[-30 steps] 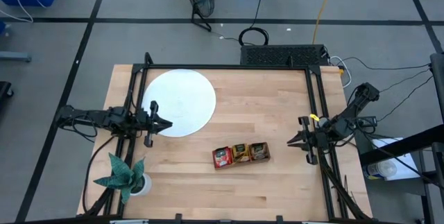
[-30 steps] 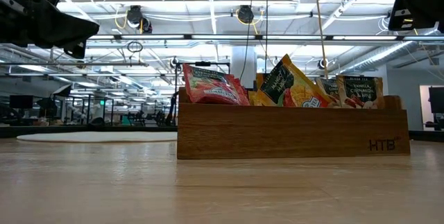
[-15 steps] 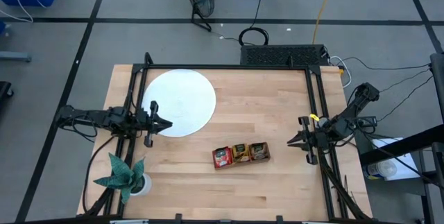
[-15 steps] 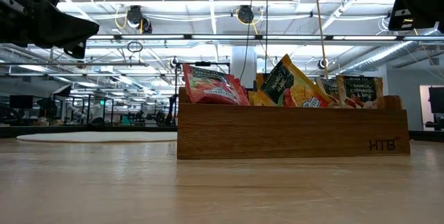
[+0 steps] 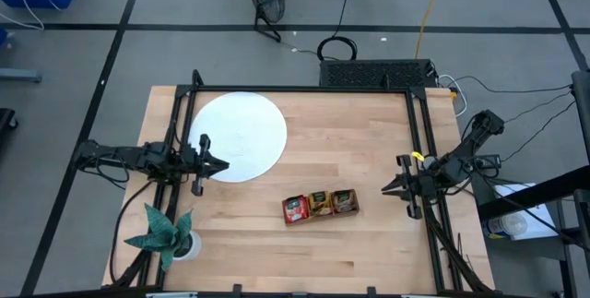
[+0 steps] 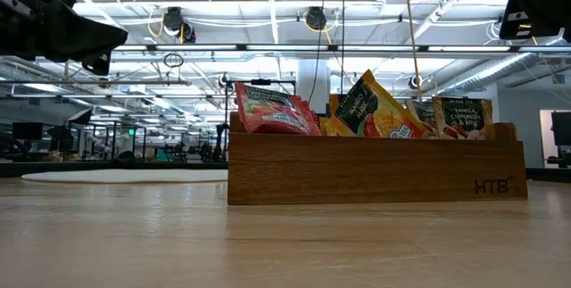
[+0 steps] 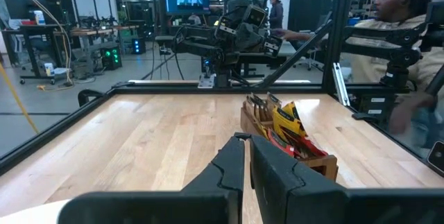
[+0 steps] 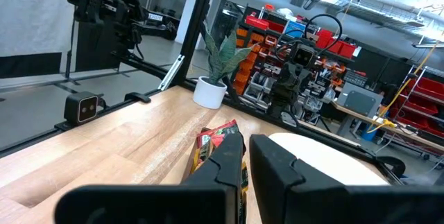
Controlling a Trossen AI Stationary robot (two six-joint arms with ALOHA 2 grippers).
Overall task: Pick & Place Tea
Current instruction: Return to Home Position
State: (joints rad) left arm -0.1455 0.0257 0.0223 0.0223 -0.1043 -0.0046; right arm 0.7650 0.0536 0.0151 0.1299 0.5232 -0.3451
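The tea [image 5: 319,203] is a batch of small sachets with red, green and orange-yellow wrappers, standing on edge in a brown wooden tray [image 6: 375,172] at the table's middle, toward the near edge. In the low view the sachets [image 6: 370,105] stick up above the tray's wall. A white disc [image 5: 238,137] lies flat at the far left. My left gripper [image 5: 221,165] hovers shut at the disc's near-left rim, pointing level toward the tray [image 7: 326,161]. My right gripper [image 5: 387,188] hovers shut at the table's right side, pointing at the tea [image 8: 216,139]. Neither touches anything.
A potted green plant [image 5: 166,235] stands at the near left corner. A black frame [image 5: 419,132] runs along the table's edges. A person [image 7: 395,16] sits beyond the table. Bare wood [image 5: 350,141] lies between the disc, the tray and the right gripper.
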